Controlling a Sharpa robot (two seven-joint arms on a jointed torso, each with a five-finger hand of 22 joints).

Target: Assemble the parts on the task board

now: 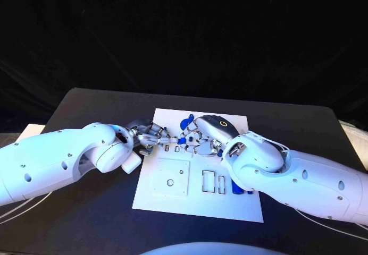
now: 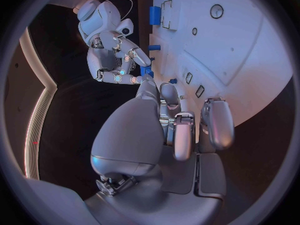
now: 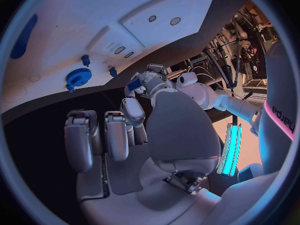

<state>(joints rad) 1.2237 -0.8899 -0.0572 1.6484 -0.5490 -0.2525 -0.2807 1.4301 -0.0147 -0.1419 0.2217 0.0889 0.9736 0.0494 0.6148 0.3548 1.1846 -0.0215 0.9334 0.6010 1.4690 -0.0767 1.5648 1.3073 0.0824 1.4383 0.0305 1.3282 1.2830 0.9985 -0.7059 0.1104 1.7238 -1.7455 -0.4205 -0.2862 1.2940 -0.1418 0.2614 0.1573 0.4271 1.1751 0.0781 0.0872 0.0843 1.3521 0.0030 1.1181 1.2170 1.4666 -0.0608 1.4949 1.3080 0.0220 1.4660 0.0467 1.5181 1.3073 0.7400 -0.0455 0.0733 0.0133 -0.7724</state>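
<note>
The white rectangular task board (image 1: 198,199) is lying in the middle of the black worktop (image 1: 84,223), with dark curtain hanging behind the worktop's far edge. No readable writing is showing on the board. Both silver hands are meeting fingertip to fingertip over the board's far half: the left hand (image 1: 145,135) and the right hand (image 1: 201,139) are pinching a small blue part (image 1: 178,141) between them. The right wrist view is showing a blue toothed gear (image 3: 79,77) and a small blue peg (image 3: 85,60) on the board near the hands. The left wrist view is showing a flat blue block (image 2: 154,14) beside a rectangular recess.
</note>
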